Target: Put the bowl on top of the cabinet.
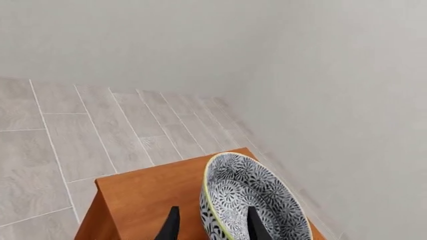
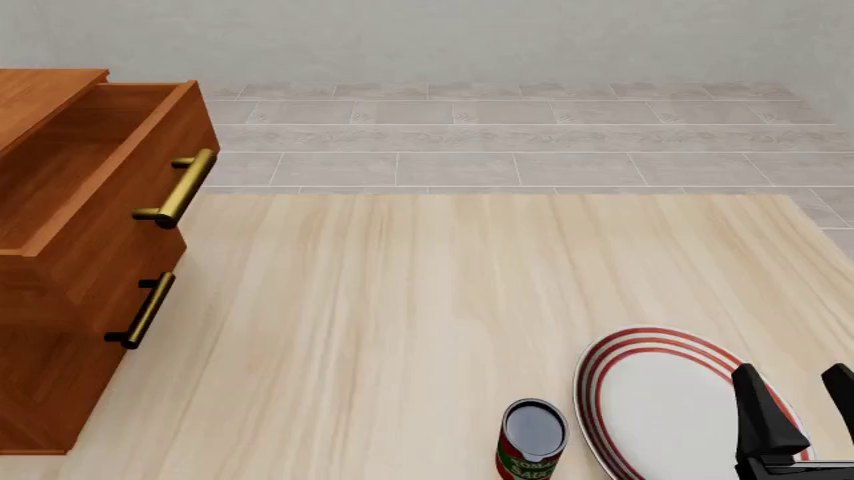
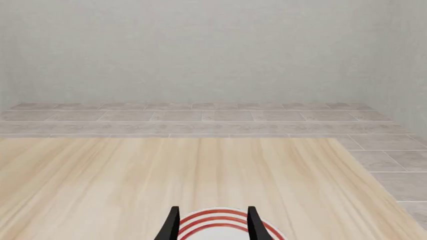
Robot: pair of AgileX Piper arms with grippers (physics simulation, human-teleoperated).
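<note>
Front view, item one: the cabinet (image 2: 80, 260), reddish-brown wood, is standing at the left edge of the pale wooden table (image 2: 400, 330); its upper drawer (image 2: 100, 170) is hanging pulled out and its brass bar handle (image 2: 178, 187) is pointing toward the table's middle; a second, darker handle (image 2: 142, 310) is sitting on the closed drawer front below it.

Item two: the plate (image 2: 661, 400), flat and white with red rings, is lying well apart from the cabinet, near the table's front right corner; a can (image 2: 534, 440) with a dark open top and a red label is standing just beside the plate, on the side nearer the cabinet.

Item three: the right gripper (image 2: 801, 400) is hovering over the plate's far-from-cabinet edge, its dark fingers spread apart and holding nothing; the right wrist view is showing the same plate (image 3: 213, 225) between the parted fingertips.

Item four, left wrist view: the bowl (image 1: 250, 197), grey-and-white floral with a pale rim, is sitting tilted over the cabinet top (image 1: 153, 195), near its corner by the wall; whether it is touching the wood cannot be told; the left gripper (image 1: 212, 227) is open around the bowl's rim, one finger (image 1: 257, 225) inside the bowl and the other outside it.
</note>
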